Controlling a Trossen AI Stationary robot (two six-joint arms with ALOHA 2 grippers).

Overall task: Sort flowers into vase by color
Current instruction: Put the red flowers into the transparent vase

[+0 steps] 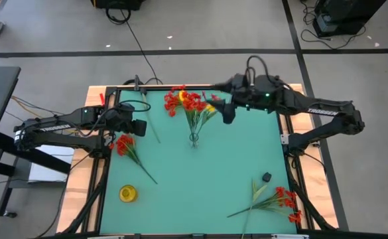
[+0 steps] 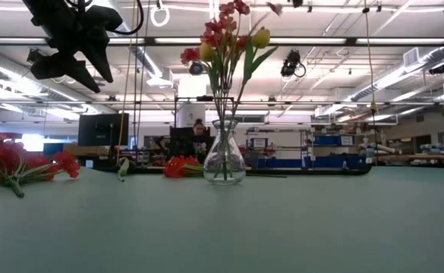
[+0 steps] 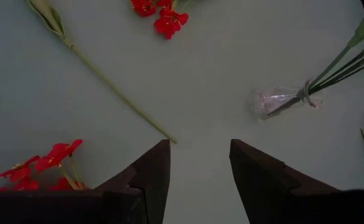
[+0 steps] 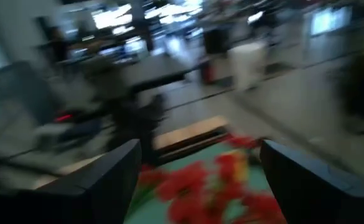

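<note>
The right gripper (image 1: 227, 114) is hanging with jaws wide and empty just beside the red and yellow blossoms of the sprigs (image 1: 192, 106) standing in the clear glass vase (image 2: 224, 158) mid-table. The left gripper (image 1: 140, 126) is hovering empty, jaws parted, over the green table (image 1: 207, 172) near a loose red sprig (image 1: 129, 149). More red sprigs (image 1: 276, 199) are lying at the table's near right corner.

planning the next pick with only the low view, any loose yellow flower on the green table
observer: No loose yellow flower lies on the green table.
operator: where's the left gripper
observer: The left gripper hovers open between a bare green stem and a red-blossomed sprig.
operator: right one holding anything
observer: No, the right gripper is open and empty beside the bouquet in the clear glass vase.
</note>
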